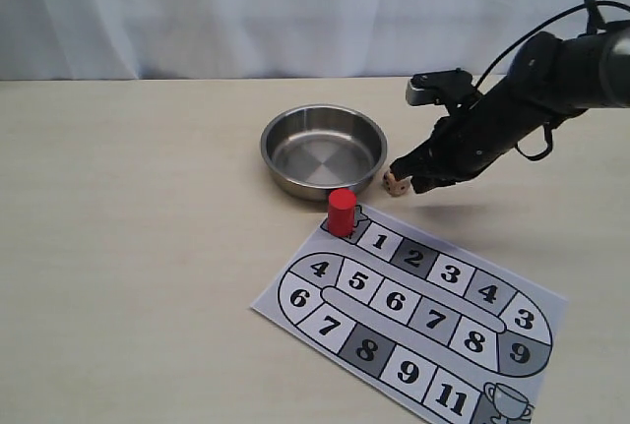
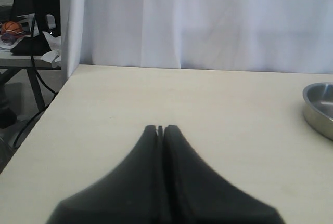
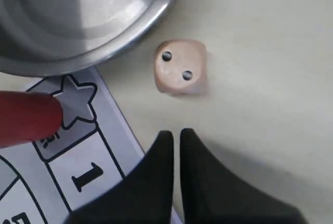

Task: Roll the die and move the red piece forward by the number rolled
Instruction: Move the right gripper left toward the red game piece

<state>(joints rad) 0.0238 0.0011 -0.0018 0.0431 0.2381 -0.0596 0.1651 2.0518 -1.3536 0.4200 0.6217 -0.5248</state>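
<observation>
The die (image 1: 397,184) (image 3: 180,67), a tiny tan cube, lies on the table between the steel bowl and the board, with a face of two pips towards the right wrist camera. My right gripper (image 1: 420,185) (image 3: 176,133) hovers just beside it, fingers nearly together with only a thin slit, holding nothing. The red piece (image 1: 342,212) (image 3: 28,117) stands upright on the board's star start square (image 3: 78,104), before square 1. My left gripper (image 2: 160,128) is shut and empty over bare table, out of the exterior view.
A round steel bowl (image 1: 323,149) (image 3: 78,16) (image 2: 320,107) sits empty just behind the red piece and left of the die. The numbered paper board (image 1: 413,306) runs diagonally to the front right, ending at a trophy square. A white curtain backs the table.
</observation>
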